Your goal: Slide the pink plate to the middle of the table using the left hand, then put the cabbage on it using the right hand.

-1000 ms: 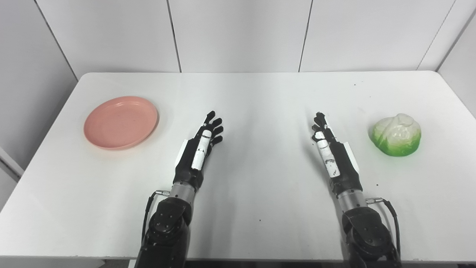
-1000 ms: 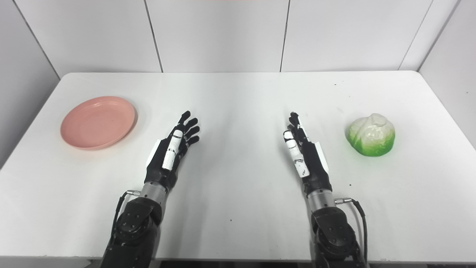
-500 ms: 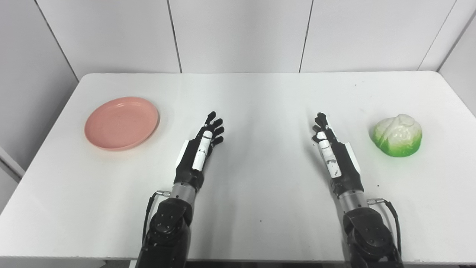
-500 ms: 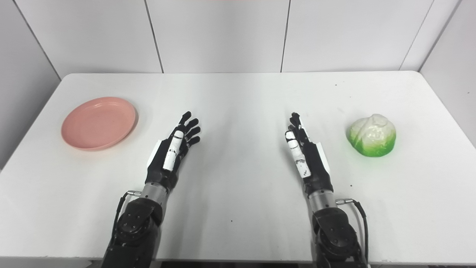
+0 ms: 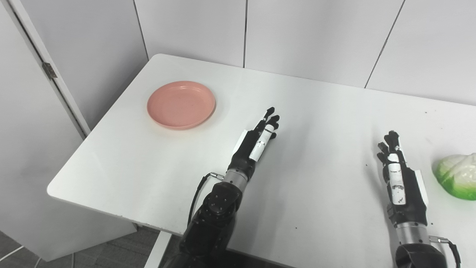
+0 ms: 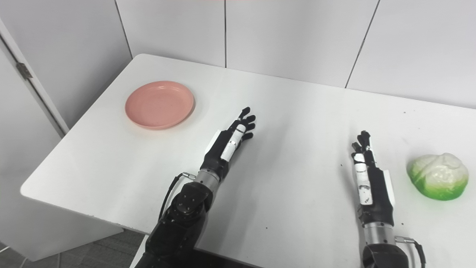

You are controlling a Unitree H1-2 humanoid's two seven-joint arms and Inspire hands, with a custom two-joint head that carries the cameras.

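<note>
The pink plate (image 5: 181, 104) lies flat near the table's far left corner, with nothing on it. The cabbage (image 6: 438, 181), white on top and green below, sits at the right, partly cut off by the picture's edge in the left eye view. My left hand (image 5: 258, 139) is open above the table, fingers stretched out toward the far side, well to the right of the plate and apart from it. My right hand (image 6: 368, 176) is open too, held edge-up, a short way left of the cabbage without touching it.
The white table (image 6: 290, 111) has its left edge and front left corner in view, with floor below. White wall panels stand behind, and a panel with a hinge (image 5: 49, 70) stands at the left.
The whole picture has swung to the left and tilted, so the camera moved. Both hands stay open; the plate and cabbage lie where they were on the table.
</note>
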